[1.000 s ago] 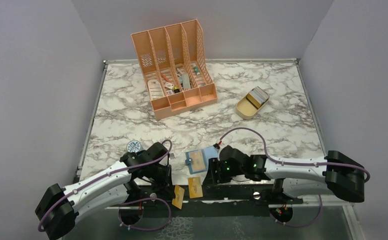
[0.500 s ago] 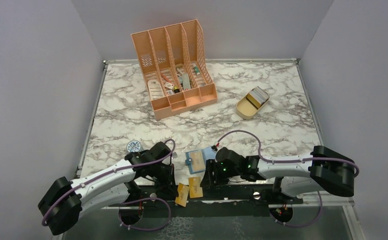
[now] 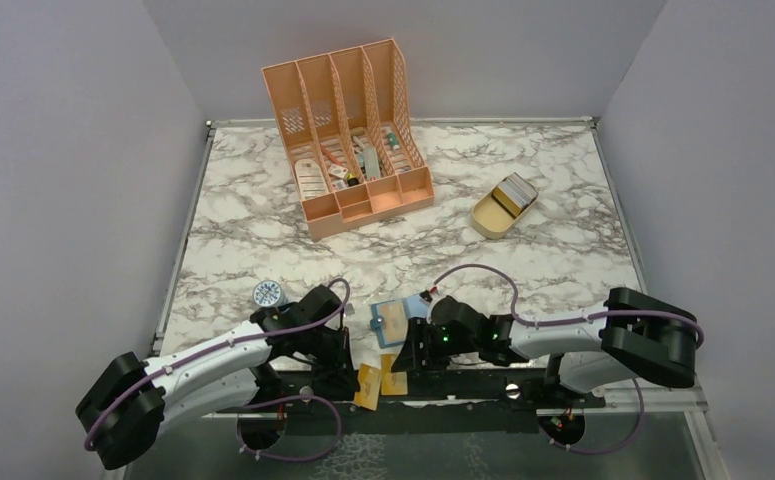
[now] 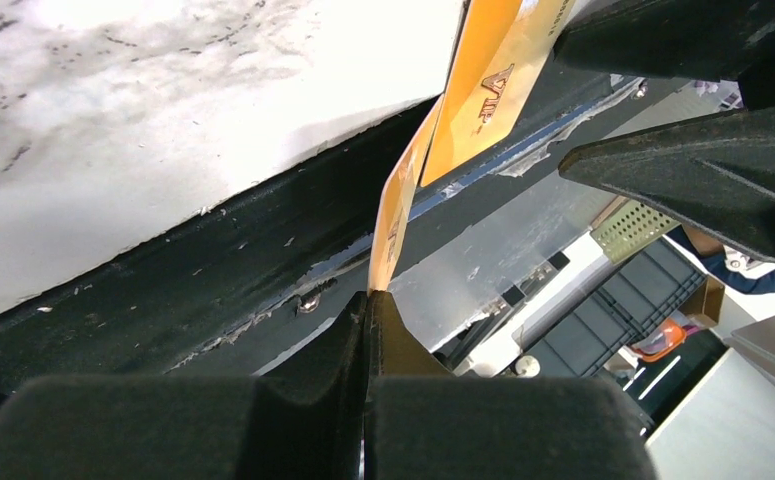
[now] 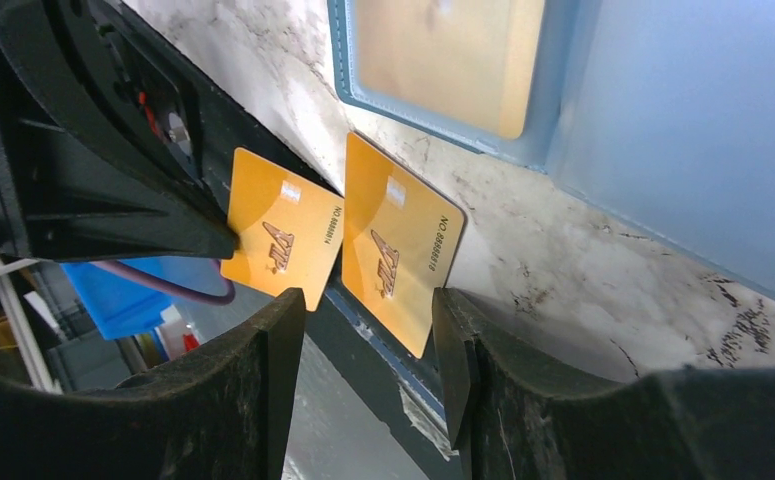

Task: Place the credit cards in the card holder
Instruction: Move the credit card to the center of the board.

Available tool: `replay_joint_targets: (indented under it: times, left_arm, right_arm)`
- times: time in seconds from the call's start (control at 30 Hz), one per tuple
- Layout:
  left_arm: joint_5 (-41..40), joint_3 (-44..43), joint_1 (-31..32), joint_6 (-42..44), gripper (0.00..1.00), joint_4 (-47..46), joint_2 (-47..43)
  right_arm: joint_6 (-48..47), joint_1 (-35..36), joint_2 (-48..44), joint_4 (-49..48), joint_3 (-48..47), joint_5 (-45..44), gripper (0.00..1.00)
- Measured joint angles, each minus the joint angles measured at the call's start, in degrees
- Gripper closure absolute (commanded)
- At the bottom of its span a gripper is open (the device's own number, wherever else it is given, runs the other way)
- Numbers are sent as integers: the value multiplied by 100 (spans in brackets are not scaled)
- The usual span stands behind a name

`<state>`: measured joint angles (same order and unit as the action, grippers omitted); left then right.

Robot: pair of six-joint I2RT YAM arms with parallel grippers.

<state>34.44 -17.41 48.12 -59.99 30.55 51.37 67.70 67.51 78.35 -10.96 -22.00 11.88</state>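
Marble tabletop (image 3: pixel 263 240) fills my overhead view between lavender walls (image 3: pixel 63 150), and all the work sits at its near edge, lower centre of the frame. On my left wrist feed the left gripper (image 4: pixel 368 300) is clenched tight on a yellow-orange credit card (image 4: pixel 395 215). It pinches the card's edge so the card stands edge-on to the lens, out past the table's edge.

My right gripper (image 5: pixel 368 310) has its jaws spread wide and grips nothing. A second card (image 5: pixel 398 255) lies flat just ahead of them, its lower corner overhanging the edge and showing between the fingers. I cannot tell whether either finger touches it. The two cards sit side by side, nearly meeting.

Just beyond them, at the top of the right wrist frame, the card holder (image 5: pixel 563 100) lies open on the marble with a gold card (image 5: pixel 443 60) in its left half.

Further out in the overhead view, a round disc (image 3: pixel 268 293) lies just beyond the left arm. A peach organizer (image 3: pixel 348 140) stands at upper centre, with a tan tray (image 3: pixel 503 208) to its right.
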Motion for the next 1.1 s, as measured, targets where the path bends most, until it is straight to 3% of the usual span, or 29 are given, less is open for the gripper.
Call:
replay_joint_targets:
  times: [0.5,1.1]
  left_arm:
    - [-4,125,2,-291,100,-542,-332]
    - [-20,466,0,-745,100,-1488,-553]
  right_arm:
    - [459,0,76,-1231,566,-2,49]
    - [-516,0,203,-876,160,118,45]
